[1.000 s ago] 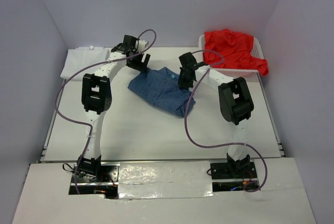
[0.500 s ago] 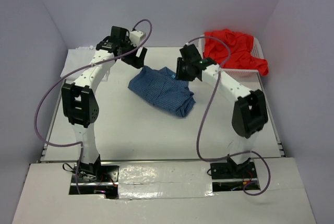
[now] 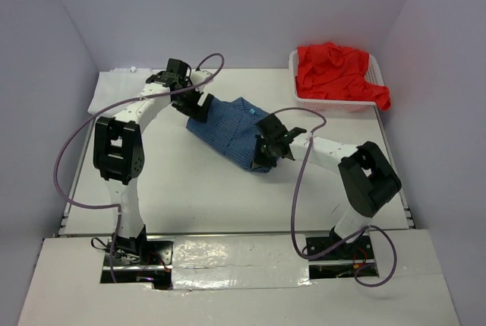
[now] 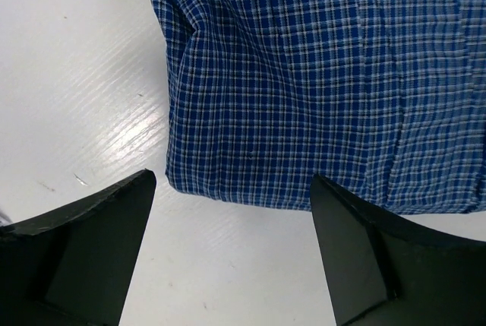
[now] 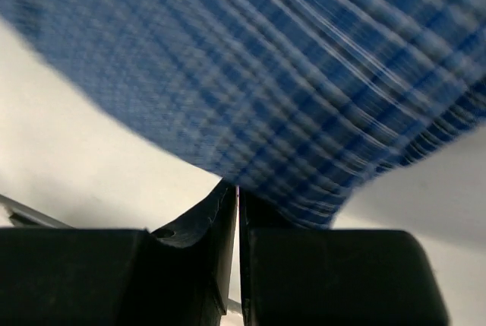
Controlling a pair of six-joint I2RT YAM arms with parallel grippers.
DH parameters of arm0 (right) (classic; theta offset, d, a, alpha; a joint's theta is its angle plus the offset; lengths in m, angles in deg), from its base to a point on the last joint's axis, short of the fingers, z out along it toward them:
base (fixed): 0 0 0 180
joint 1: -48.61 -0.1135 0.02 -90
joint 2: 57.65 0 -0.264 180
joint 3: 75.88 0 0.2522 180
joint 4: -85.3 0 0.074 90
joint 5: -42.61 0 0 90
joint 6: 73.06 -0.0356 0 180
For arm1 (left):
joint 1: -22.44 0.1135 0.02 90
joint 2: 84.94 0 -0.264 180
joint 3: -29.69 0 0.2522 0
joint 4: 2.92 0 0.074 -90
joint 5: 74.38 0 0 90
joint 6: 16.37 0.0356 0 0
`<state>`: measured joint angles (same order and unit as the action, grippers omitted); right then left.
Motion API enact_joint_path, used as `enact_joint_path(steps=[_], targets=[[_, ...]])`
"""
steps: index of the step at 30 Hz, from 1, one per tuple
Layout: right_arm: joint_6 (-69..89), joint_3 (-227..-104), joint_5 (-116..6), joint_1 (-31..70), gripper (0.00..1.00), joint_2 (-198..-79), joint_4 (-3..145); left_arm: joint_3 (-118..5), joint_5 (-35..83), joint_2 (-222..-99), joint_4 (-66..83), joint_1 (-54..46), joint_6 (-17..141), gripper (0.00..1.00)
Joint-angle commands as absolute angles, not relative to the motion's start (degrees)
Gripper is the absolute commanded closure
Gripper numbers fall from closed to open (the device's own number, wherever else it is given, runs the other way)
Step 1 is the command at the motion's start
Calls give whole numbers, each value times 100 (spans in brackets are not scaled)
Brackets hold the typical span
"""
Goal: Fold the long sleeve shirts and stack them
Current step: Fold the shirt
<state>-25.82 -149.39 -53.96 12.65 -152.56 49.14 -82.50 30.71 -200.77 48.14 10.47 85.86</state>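
The job looks to be about a third done, with one garment in hand and no stack begun.

The blue shirt (image 3: 228,130) lies in the middle of the surface (image 3: 197,189) as a compact slanted bundle, running from upper left to lower right. Its sides look turned in, so the fold appears well started. It is not yet a tidy rectangle, and the lower right end looks bunched.

The left jaws stand wide open over the bundle's upper left end. In the left wrist view the shirt's edge lies between the two fingers, and they hold nothing.

The right jaws are at the lower right end, pressed almost together right at the cloth's edge. They seem to nip that edge, though the blur in the right wrist view leaves this unsure.

The white shirt (image 3: 114,92) lies flat at the upper left of the top view, against the far edge and well apart from the blue one. It looks folded already, though I cannot be sure.

The red shirt (image 3: 338,71) is heaped in the basket (image 3: 334,103) at the upper right, plainly unfolded.

What is left: finish and square the blue fold, fold the red one, and pile all three together.
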Motion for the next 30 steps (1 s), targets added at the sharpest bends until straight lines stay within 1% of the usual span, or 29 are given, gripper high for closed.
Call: enact_joint_path(steps=[1, 3, 10, 13, 15, 19, 20, 21, 22, 23, 25, 30], targets=[[-2929, -14555, -5442, 1424, 89, -15283, 5334, -8075, 3039, -20314, 4591, 1066, 8690, 4], [-2876, -14388, -5416, 1582, 91, -15406, 5404, -8013, 2951, -20507, 4564, 1057, 8690, 4], [-2639, -14317, -5416, 2110, 92, -15609, 5422, -7908, 2555, -20789, 4538, 1066, 8690, 4], [-2412, -14325, -5381, 2233, 93, -15451, 5326, -7943, 2520, -20842, 4582, 1066, 8699, 4], [-2052, -14325, -5398, 2233, 92, -15144, 5317, -7925, 2659, -20746, 4626, 1066, 8690, 4], [-1577, -14264, -5696, 2260, 66, -14318, 5370, -7672, 3064, -20447, 4678, 1066, 8602, 4], [-1488, -14272, -5810, 2268, 58, -14038, 5378, -7592, 3152, -20386, 4705, 1083, 8585, 7], [-1427, -14290, -5924, 2286, 55, -13914, 5396, -7496, 3257, -20272, 4705, 1101, 8558, 9], [-1400, -14281, -6187, 2330, 49, -13791, 5448, -7260, 3432, -20210, 4661, 1118, 8489, 11], [-1434, -14273, -6346, 2339, 46, -13624, 5605, -7144, 3495, -20140, 4617, 1136, 8436, 15], [-1592, -14272, -6697, 2356, 41, -13587, 5738, -6750, 3618, -19929, 4469, 1145, 8269, 16], [-2559, -14211, -6805, 2313, 43, -14131, 5712, -6370, 3557, -19595, 4090, 1136, 8049, 16]])
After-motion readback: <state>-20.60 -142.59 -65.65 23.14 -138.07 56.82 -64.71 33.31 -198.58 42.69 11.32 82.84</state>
